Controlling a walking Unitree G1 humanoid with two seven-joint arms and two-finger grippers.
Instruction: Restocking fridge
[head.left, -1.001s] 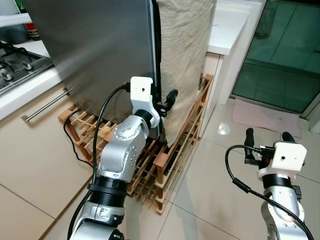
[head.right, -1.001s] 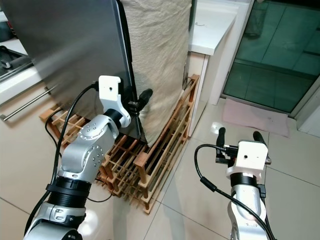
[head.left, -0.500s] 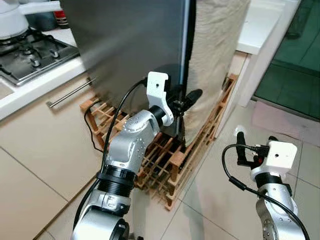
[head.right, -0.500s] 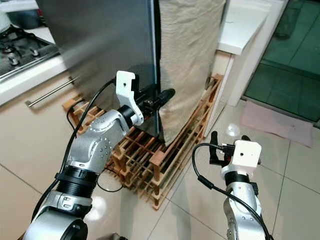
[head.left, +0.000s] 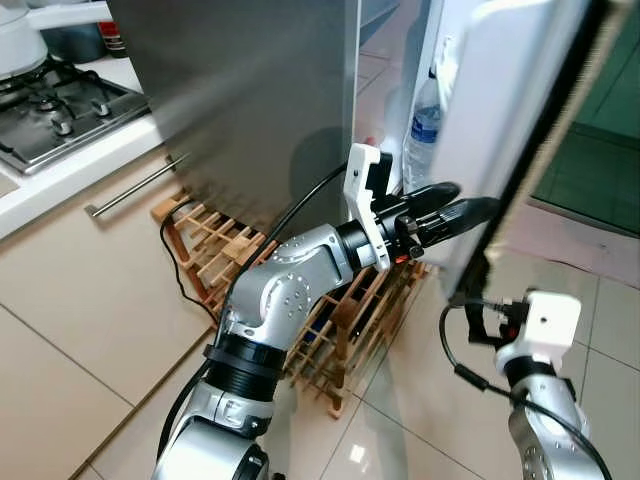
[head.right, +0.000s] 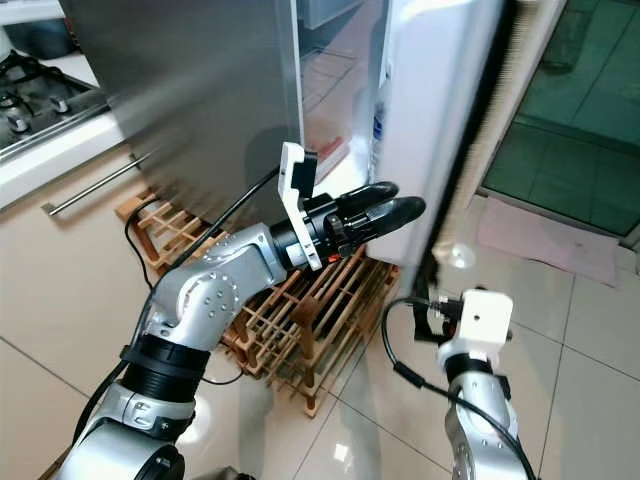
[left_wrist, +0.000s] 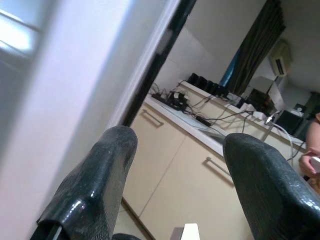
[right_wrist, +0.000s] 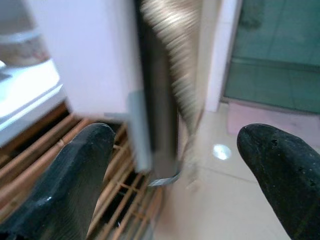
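The stainless fridge (head.left: 250, 90) stands with its door (head.left: 500, 110) swung wide; the door's white inner side faces me. A water bottle (head.left: 424, 115) stands in the door shelf. My left gripper (head.left: 465, 200) reaches forward, open, its fingertips against the lower inner face of the door. In the left wrist view its fingers (left_wrist: 100, 170) stand apart with nothing between them. My right gripper (head.right: 435, 310) is low on the right, just behind the door's bottom corner. It is open, and the right wrist view shows the door's dark edge (right_wrist: 157, 100) between its fingers.
A wooden lattice rack (head.left: 215, 250) lies on the floor under and beside the fridge. A gas hob (head.left: 50, 105) and a counter with a drawer handle (head.left: 130, 185) are on the left. A pink mat (head.right: 540, 240) and a glass door (head.right: 590, 110) are on the right.
The fridge door has swung open to the right, baring its white inside and shelves. My left gripper has reached forward and right with it. The camera has shifted.
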